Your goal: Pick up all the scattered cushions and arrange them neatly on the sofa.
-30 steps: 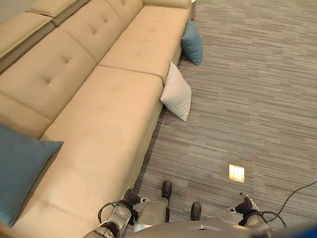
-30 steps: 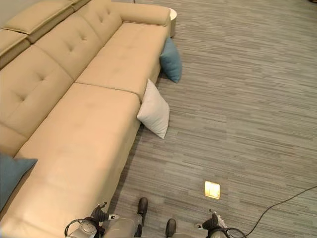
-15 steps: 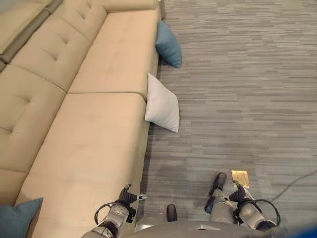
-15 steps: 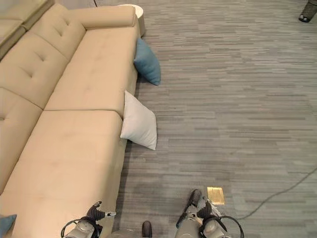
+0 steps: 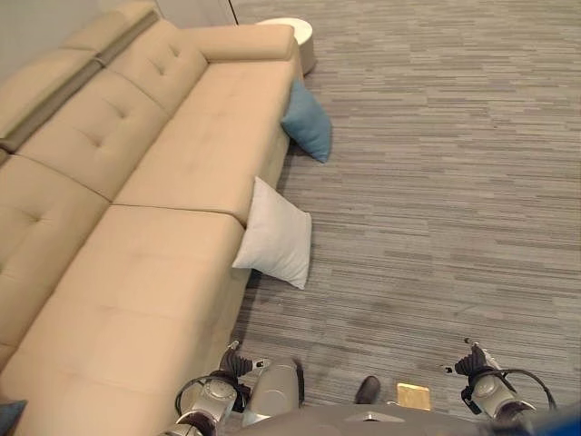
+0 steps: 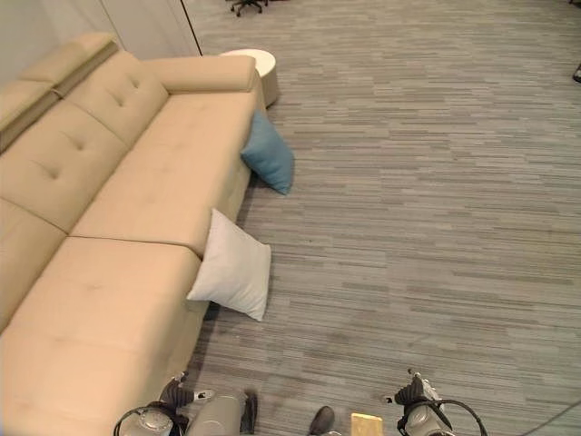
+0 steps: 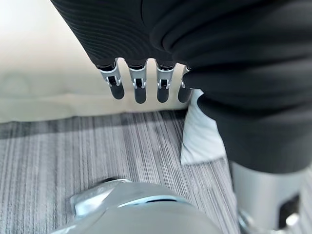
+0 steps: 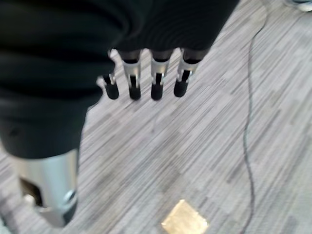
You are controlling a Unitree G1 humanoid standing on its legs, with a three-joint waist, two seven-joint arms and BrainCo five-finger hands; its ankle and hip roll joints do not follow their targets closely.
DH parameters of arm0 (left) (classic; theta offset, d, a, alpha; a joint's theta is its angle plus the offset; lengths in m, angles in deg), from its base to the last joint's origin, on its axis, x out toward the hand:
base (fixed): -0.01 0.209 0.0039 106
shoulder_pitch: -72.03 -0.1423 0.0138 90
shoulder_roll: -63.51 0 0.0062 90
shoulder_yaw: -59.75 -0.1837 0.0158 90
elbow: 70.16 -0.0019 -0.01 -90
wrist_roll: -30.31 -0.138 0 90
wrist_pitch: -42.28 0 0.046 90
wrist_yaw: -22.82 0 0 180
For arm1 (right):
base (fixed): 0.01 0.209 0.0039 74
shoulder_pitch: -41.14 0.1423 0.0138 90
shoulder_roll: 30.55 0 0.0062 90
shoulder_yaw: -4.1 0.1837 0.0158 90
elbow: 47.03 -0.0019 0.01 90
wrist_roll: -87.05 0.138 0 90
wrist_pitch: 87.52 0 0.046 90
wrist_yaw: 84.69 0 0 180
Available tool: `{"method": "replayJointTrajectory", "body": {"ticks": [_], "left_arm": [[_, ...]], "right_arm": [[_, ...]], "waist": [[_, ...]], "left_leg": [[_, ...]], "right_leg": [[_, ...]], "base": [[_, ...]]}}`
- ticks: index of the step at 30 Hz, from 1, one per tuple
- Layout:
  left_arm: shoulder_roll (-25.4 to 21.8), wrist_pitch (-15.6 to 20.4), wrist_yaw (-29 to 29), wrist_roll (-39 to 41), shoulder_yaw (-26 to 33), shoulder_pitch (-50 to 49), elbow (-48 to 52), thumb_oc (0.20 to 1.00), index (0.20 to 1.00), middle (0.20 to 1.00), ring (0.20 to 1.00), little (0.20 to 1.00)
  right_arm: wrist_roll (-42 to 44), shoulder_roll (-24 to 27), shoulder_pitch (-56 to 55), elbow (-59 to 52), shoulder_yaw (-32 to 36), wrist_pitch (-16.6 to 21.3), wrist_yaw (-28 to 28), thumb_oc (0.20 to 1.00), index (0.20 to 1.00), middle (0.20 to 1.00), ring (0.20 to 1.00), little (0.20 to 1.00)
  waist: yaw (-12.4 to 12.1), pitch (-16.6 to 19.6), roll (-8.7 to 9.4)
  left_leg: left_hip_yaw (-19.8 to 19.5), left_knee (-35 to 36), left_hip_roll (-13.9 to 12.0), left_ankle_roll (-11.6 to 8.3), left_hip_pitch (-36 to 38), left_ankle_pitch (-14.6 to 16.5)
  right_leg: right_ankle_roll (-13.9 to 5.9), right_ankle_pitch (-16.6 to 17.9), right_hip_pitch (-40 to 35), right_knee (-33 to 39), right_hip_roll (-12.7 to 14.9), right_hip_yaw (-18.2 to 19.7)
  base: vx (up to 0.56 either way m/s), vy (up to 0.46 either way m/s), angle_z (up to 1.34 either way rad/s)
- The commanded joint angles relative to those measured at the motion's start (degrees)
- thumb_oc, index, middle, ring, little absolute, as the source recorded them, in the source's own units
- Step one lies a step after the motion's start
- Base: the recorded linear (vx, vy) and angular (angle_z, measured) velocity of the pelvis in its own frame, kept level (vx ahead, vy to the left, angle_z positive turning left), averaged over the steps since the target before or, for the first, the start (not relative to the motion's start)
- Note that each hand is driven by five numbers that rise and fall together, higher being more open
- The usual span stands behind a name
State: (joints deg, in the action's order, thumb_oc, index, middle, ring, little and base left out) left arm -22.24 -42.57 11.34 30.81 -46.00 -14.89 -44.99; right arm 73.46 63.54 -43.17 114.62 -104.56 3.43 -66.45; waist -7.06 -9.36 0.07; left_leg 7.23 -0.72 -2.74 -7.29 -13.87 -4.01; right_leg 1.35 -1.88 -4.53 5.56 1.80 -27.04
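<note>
Left eye view: white cushion (image 5: 275,238) tilted against sofa (image 5: 145,218).

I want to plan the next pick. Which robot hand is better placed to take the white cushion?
Probably the left robot hand. It hangs open on the sofa side, where the white cushion leans against the sofa front. The right robot hand, also open, hangs over bare floor, farther from the cushion.

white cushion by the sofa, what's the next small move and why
Probably step closer and reach the left hand down toward the white cushion. It leans on the floor against the sofa front, nearer than the blue cushion, and both the left and right hand hang open, holding nothing.
</note>
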Motion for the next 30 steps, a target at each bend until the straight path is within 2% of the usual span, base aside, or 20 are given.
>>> {"method": "replayJointTrajectory", "body": {"ticks": [1, 4, 6, 7, 8, 10, 11, 12, 14, 15, 16, 18, 20, 21, 23, 24, 25, 26, 29, 30], "left_arm": [[2.78, 0.26, -0.06, -1.06, -2.04, 1.08, -0.87, 1.0, 1.0, 1.0, 1.0, 1.0], [2.59, 0.29, -0.09, -0.92, -1.45, 0.31, -0.77, 1.0, 1.0, 1.0, 1.0, 1.0], [2.55, 0.08, 0.08, -0.8, -0.49, -0.82, -1.12, 1.0, 1.0, 1.0, 1.0, 1.0], [2.55, -0.13, 0.34, -0.94, -0.16, -1.44, -1.58, 1.0, 1.0, 1.0, 1.0, 1.0], [2.56, -0.13, 0.34, -0.94, -0.16, -1.42, -1.59, 1.0, 1.0, 1.0, 1.0, 1.0], [2.28, -0.23, 0.38, -0.88, -0.09, -1.91, -1.68, 1.0, 1.0, 1.0, 1.0, 1.0], [1.77, -0.4, 0.59, -0.94, -0.19, -2.0, -1.4, 1.0, 1.0, 1.0, 1.0, 1.0], [1.59, -0.5, 0.61, -0.88, -0.5, -1.88, -0.87, 1.0, 1.0, 1.0, 1.0, 1.0], [1.09, -0.46, 0.54, -0.99, -0.96, -1.17, -0.36, 1.0, 1.0, 1.0, 1.0, 1.0], [0.96, -0.37, 0.14, -0.96, -1.17, -0.73, -0.46, 1.0, 1.0, 1.0, 1.0, 1.0], [0.88, -0.28, -0.2, -0.87, -1.35, -0.47, -0.46, 1.0, 1.0, 1.0, 1.0, 1.0], [1.0, 0.04, -0.45, -0.61, -1.62, -0.32, 0.09, 1.0, 1.0, 1.0, 1.0, 1.0], [0.96, 0.36, -0.41, -0.94, -2.18, 0.05, 0.32, 1.0, 1.0, 1.0, 1.0, 1.0], [1.02, 0.37, -0.34, -1.17, -2.47, 0.23, 0.16, 1.0, 1.0, 1.0, 1.0, 1.0], [1.33, 0.49, 0.19, -1.98, -3.13, 0.98, -0.71, 1.0, 1.0, 1.0, 1.0, 1.0], [2.08, 0.45, 0.28, -2.45, -3.39, 0.97, -1.54, 1.0, 1.0, 1.0, 1.0, 1.0], [3.05, 0.55, 0.13, -2.14, -3.18, 0.62, -2.78, 1.0, 1.0, 1.0, 1.0, 1.0], [3.35, 0.5, 0.09, -2.11, -3.42, 0.63, -3.18, 1.0, 1.0, 1.0, 1.0, 1.0], [3.51, 0.14, 0.46, -2.39, -3.17, 0.66, -3.85, 1.0, 1.0, 1.0, 1.0, 1.0], [3.56, -0.18, 0.46, -2.55, -3.4, 0.71, -4.11, 1.0, 1.0, 1.0, 1.0, 1.0]], "right_arm": [[0.59, -0.54, -0.18, -0.76, -0.39, 0.66, 0.74, 1.0, 1.0, 1.0, 1.0, 1.0], [0.17, -1.12, -0.73, -0.64, -0.79, 0.49, 0.59, 1.0, 1.0, 1.0, 1.0, 1.0], [-0.72, -2.03, -1.04, -0.64, -1.7, 0.31, 0.29, 1.0, 1.0, 1.0, 1.0, 1.0], [-1.22, -2.69, -1.44, -0.28, -1.83, 0.21, 0.24, 1.0, 1.0, 1.0, 1.0, 1.0], [-1.23, -2.69, -1.43, -0.28, -1.82, 0.2, 0.24, 1.0, 1.0, 1.0, 1.0, 1.0], [-1.58, -3.22, -1.57, -0.15, -1.76, 0.2, 0.28, 1.0, 1.0, 1.0, 1.0, 1.0], [-1.96, -3.46, -1.6, 0.19, -1.6, 0.09, -0.03, 1.0, 1.0, 1.0, 1.0, 1.0], [-2.41, -3.42, -1.4, 0.11, -1.53, 0.04, -0.18, 1.0, 1.0, 1.0, 1.0, 1.0], [-2.54, -3.1, -0.63, -0.4, -1.37, -0.02, -0.55, 1.0, 1.0, 1.0, 1.0, 1.0], [-2.63, -3.02, 0.12, -0.64, -1.38, -0.01, -0.55, 1.0, 1.0, 1.0, 1.0, 1.0], [-2.81, -2.99, 0.38, -0.82, -1.51, 0.01, -0.49, 1.0, 1.0, 1.0, 1.0, 1.0], [-2.91, -2.81, 0.26, -1.0, -1.9, 0.05, -0.55, 1.0, 1.0, 1.0, 1.0, 1.0], [-2.54, -2.66, 0.48, -1.33, -2.19, 0.24, -0.78, 1.0, 1.0, 1.0, 1.0, 1.0], [-2.12, -2.63, 0.46, -1.37, -2.18, 0.4, -0.82, 1.0, 1.0, 1.0, 1.0, 1.0], [-1.08, -2.43, 0.17, -1.12, -2.04, 0.43, -1.2, 1.0, 1.0, 1.0, 1.0, 1.0], [-1.4, -2.59, -0.45, -0.84, -2.54, 0.12, -1.7, 1.0, 1.0, 1.0, 1.0, 1.0], [-1.7, -2.86, -0.68, -0.09, -2.71, -0.04, -1.69, 1.0, 1.0, 1.0, 1.0, 1.0], [-1.03, -3.09, -0.68, 0.16, -2.52, 0.3, -1.24, 1.0, 1.0, 1.0, 1.0, 1.0], [0.54, -2.93, 0.0, -0.24, -2.1, 1.02, -1.38, 1.0, 1.0, 1.0, 1.0, 1.0], [1.37, -2.33, 0.51, -0.54, -2.04, 1.2, -1.17, 1.0, 1.0, 1.0, 1.0, 1.0]], "waist": [[-2.8, -0.42, -2.62], [-3.5, -0.22, -2.43], [-4.63, 0.26, -1.8], [-5.11, 0.92, -0.78], [-5.12, 1.04, -0.82], [-5.96, 1.78, 0.22], [-6.53, 1.99, 0.98], [-5.99, 1.38, 0.81], [-4.49, 0.26, -0.25], [-3.51, -0.33, -1.11], [-2.92, -0.48, -2.05], [-2.07, -0.84, -2.66], [-1.17, -0.8, -3.04], [-0.67, -0.69, -2.9], [1.02, -0.66, -2.86], [1.44, -0.01, -2.31], [1.37, 0.78, -1.99], [1.08, 0.99, -1.88], [1.03, 0.46, -1.37], [1.0, -0.33, -1.02]], "left_leg": [[-0.31, -3.32, 2.75, 3.19, -0.71, -2.42], [1.27, -3.3, 2.91, 3.39, -1.16, -3.18], [0.8, -3.05, 3.6, 4.63, 0.18, -1.96], [0.32, -4.37, 4.47, 5.81, 0.59, -0.64], [0.3, -4.34, 4.42, 5.83, 0.42, -0.76], [0.47, -5.61, 4.98, 7.16, 0.98, 1.21], [0.05, -5.81, 5.9, 8.79, 3.05, 3.7], [-0.43, -6.04, 6.3, 9.9, 4.31, 4.98], [-1.84, -6.39, 6.73, 11.2, 5.76, 5.88], [-2.46, -6.2, 6.56, 11.55, 6.8, 6.24], [-3.38, -5.46, 6.3, 11.64, 8.23, 6.59], [-5.24, -4.87, 6.83, 11.46, 10.11, 7.14], [-7.84, -4.49, 7.23, 10.8, 11.71, 8.08], [-9.08, -4.77, 7.56, 10.56, 12.05, 8.4], [-12.65, -4.67, 8.09, 9.98, 13.17, 9.18], [-14.9, -4.7, 8.74, 9.47, 13.92, 10.12], [-15.71, -5.2, 8.25, 8.39, 14.05, 10.76], [-16.5, -5.63, 7.58, 7.62, 13.79, 10.46], [-14.45, -10.77, 5.27, 5.23, 10.34, 8.64], [-11.6, -16.38, 3.52, 4.55, 6.73, 6.79]], "right_leg": [[-7.79, -0.56, -1.33, -0.61, 1.61, 2.09], [-7.52, -1.77, -2.71, -0.69, 0.73, 2.72], [-7.11, -3.09, -3.98, -1.44, 0.18, 4.13], [-7.32, -4.31, -5.21, -2.46, 0.24, 4.58], [-7.3, -4.22, -5.02, -2.46, 0.19, 4.57], [-7.67, -5.63, -5.08, -5.94, 0.97, 5.15], [-9.3, -5.45, -3.38, -14.03, 2.56, 5.8], [-11.4, -2.82, 0.44, -21.32, 4.33, 6.26], [-14.17, 2.87, 7.35, -33.64, 6.14, 8.11], [-14.63, 4.25, 10.27, -37.44, 6.61, 9.13], [-13.95, 4.08, 12.5, -37.89, 7.13, 9.43], [-12.28, 2.28, 14.04, -34.24, 8.35, 9.47], [-10.76, 0.72, 15.03, -26.03, 7.99, 12.25], [-10.52, 0.96, 15.88, -22.54, 7.06, 15.65], [-10.73, 2.15, 17.75, -17.12, 4.85, 24.99], [-10.58, 3.11, 15.39, -13.21, 5.3, 25.36], [-10.24, 3.62, 13.19, -10.87, 6.42, 22.18], [-9.68, 3.19, 11.88, -10.26, 5.89, 21.71], [-8.66, 2.51, 8.33, -7.0, 6.1, 17.44], [-7.74, 2.13, 6.19, -5.14, 6.21, 15.27]], "base": [[0.3, -0.062, -0.42], [0.22, -0.041, -0.39], [0.35, -0.024, -0.43], [0.3, -0.013, -0.5], [0.28, -0.001, -0.37], [0.26, 0.039, 0.05], [0.32, 0.086, 0.04], [0.26, 0.1, -0.18], [0.11, 0.088, -0.22], [0.16, 0.034, 0.27], [0.2, -0.006, 0.53], [0.25, -0.09, 0.51], [0.27, -0.183, 0.44], [0.26, -0.209, 0.71], [0.27, -0.27, 1.24], [0.33, -0.397, 2.33], [0.3, -0.425, 2.28], [0.21, -0.374, 1.55], [0.06, -0.264, 0.92], [0.0, -0.251, 1.03]]}}
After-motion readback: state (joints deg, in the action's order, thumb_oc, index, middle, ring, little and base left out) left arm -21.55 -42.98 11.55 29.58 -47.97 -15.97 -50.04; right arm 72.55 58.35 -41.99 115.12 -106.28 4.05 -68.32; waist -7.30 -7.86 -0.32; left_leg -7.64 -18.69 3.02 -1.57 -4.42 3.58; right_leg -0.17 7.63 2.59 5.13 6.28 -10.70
